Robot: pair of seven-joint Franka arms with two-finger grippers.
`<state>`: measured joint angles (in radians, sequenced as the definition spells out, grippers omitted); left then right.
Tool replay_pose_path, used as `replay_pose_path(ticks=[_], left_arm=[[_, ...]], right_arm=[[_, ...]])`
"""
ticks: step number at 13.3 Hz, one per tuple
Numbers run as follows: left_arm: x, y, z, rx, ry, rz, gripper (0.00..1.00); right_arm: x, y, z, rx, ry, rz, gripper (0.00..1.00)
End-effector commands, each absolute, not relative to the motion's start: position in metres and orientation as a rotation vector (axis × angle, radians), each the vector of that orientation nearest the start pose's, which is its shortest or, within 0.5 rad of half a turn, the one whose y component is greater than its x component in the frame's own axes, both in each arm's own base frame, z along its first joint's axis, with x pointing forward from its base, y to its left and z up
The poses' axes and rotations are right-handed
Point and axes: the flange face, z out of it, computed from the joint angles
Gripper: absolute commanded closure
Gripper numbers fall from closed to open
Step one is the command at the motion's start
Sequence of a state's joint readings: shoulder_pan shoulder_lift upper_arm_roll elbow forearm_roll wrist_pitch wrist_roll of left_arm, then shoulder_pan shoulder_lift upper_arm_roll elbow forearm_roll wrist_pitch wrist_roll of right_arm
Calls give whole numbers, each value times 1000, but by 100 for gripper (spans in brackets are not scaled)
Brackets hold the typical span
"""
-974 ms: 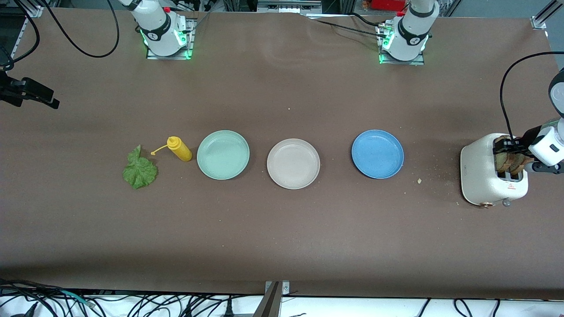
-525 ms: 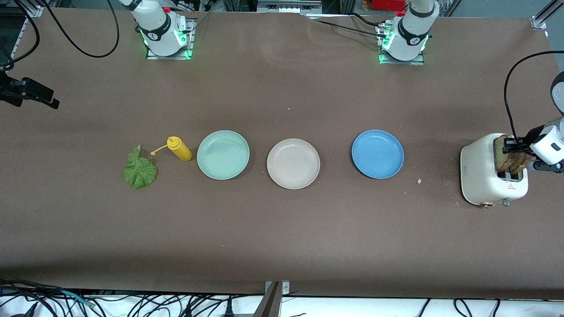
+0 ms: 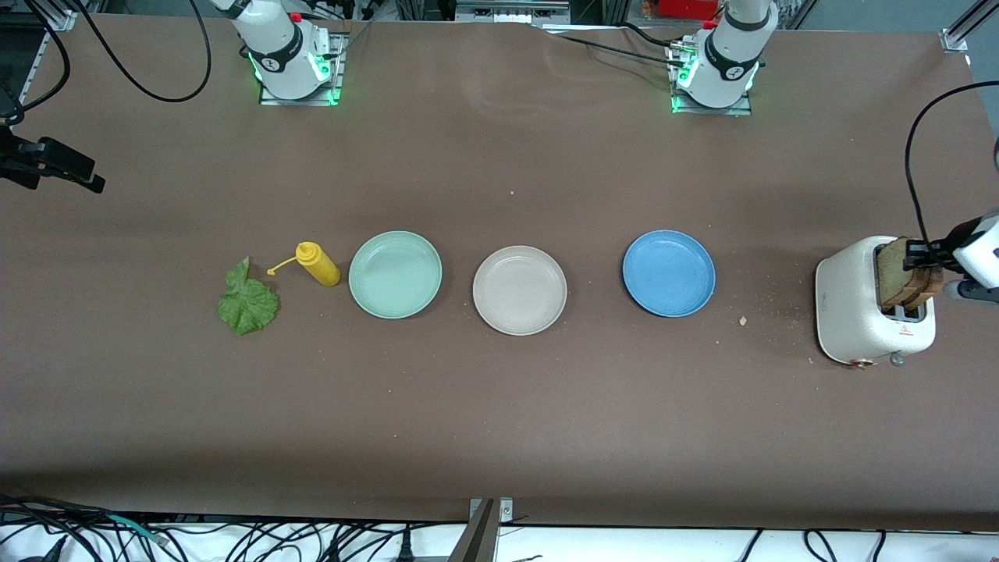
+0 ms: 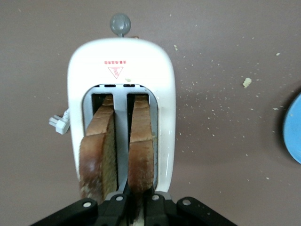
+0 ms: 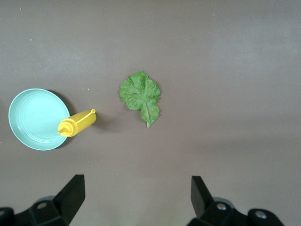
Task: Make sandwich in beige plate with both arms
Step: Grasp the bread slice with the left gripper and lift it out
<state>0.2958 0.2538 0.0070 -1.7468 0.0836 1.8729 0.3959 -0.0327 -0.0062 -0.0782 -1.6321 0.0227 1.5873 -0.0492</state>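
The beige plate (image 3: 520, 290) lies empty at the middle of the table. Two tan toast slices (image 3: 897, 273) stand in a white toaster (image 3: 855, 308) at the left arm's end. My left gripper (image 3: 923, 256) is over the toaster. In the left wrist view it (image 4: 137, 207) is shut on the top edge of the slice (image 4: 141, 155) in the slot toward the blue plate; the other slice (image 4: 99, 160) stands beside it. The green lettuce leaf (image 3: 248, 303) lies flat at the right arm's end. My right gripper (image 5: 136, 197) is open and empty, high over the table near the leaf (image 5: 140, 96); it is in the front view.
A mint green plate (image 3: 395, 274) and a yellow squeeze bottle (image 3: 318, 264) lie between the leaf and the beige plate. A blue plate (image 3: 669, 272) lies between the beige plate and the toaster. Crumbs are scattered near the toaster. My black right gripper (image 3: 55, 164) sticks in at the right arm's end.
My left gripper has shifted over the toaster toward the table's end, and the toast slices now stand straighter in the slots. Nothing else has moved.
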Motion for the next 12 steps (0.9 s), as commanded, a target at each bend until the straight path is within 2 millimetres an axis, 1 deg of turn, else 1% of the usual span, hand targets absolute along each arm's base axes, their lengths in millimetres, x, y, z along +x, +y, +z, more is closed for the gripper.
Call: replay_pose_path(ticks=[1, 2, 3, 4, 6, 7, 8, 10, 11, 12], left_arm=[[594, 182, 471, -3086, 240, 248, 100], [596, 172, 482, -3103, 255, 258, 100], [594, 165, 489, -3136, 257, 292, 100], [593, 158, 492, -3180, 258, 324, 100], [595, 133, 488, -3307, 261, 342, 100], [597, 115, 484, -3359, 290, 370, 100], [600, 99, 473, -3401, 321, 423, 100], [611, 57, 448, -3510, 388, 494, 100], [617, 34, 435, -3567, 394, 533, 100], [623, 19, 418, -3644, 387, 573, 100]], right_arm=[[548, -58, 608, -3098, 89, 57, 0], [548, -58, 608, -3098, 89, 57, 0], [548, -59, 608, -3098, 91, 56, 0], [548, -59, 608, -3098, 91, 56, 0], [548, -59, 609, -3098, 91, 54, 0], [548, -59, 608, -3098, 91, 56, 0], [548, -59, 609, -3098, 91, 54, 0], [548, -59, 608, -3098, 89, 54, 0], [548, -58, 608, -3098, 86, 57, 0], [548, -58, 609, -3098, 86, 54, 0]])
